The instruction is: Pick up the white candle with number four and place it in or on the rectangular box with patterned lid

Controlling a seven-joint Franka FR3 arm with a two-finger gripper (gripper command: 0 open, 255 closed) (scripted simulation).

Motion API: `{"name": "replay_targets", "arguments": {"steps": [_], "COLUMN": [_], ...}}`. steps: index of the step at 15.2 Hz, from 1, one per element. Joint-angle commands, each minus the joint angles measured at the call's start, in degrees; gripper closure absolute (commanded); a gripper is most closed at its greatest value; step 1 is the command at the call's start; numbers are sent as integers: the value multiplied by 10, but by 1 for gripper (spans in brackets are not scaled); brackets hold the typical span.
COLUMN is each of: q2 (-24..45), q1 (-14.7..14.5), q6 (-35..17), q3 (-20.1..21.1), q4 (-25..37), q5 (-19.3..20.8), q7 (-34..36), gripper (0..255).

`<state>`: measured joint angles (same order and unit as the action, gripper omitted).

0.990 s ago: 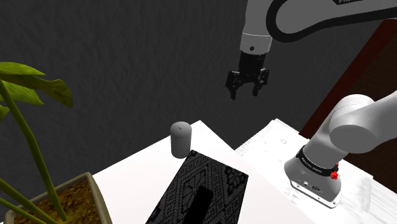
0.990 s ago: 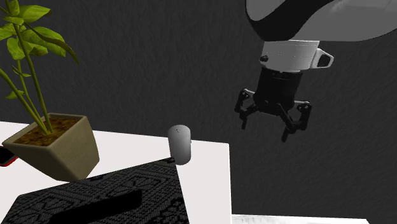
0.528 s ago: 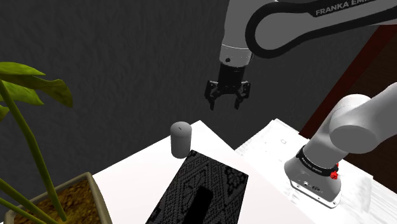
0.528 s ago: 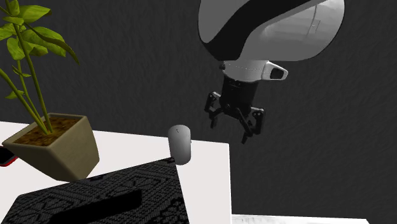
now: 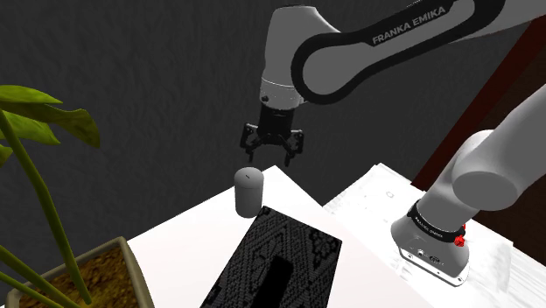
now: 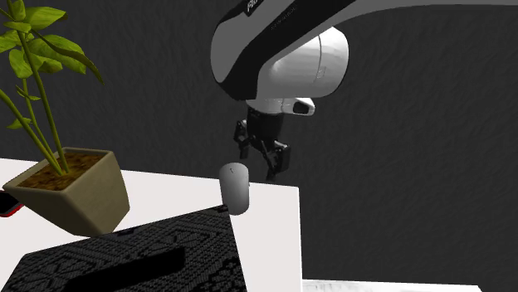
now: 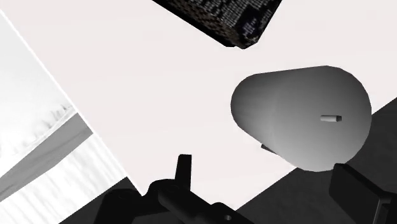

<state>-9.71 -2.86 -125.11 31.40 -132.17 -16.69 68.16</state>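
Just above grey candle (image 5: 248, 192), end effector (image 5: 272, 154)

Dark grey mottled wall (image 5: 131, 70) takes the upper half of shoulder view and the whole bkgd of 2nd ext. view. White matte tabletop (image 5: 184, 241) at lower centre, evenly lit. Reddish-brown panel (image 5: 494, 105) at shoulder view's right. Green-leaved plant (image 6: 37, 15) in tan square pot (image 6: 83, 203) w/ brown soil, left of 2nd ext. view.
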Motion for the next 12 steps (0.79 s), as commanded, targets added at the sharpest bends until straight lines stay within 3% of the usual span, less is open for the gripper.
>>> {"name": "replay_targets", "arguments": {"steps": [1,3,12], "q2": [46,76,119], "q1": [3,1,-5], "q6": [-23,-38,-98], "q3": [15,22,28], "q4": [32,53,32], "q5": [21,37,60], "q7": [47,78,95], "gripper": [0,0,0]}}
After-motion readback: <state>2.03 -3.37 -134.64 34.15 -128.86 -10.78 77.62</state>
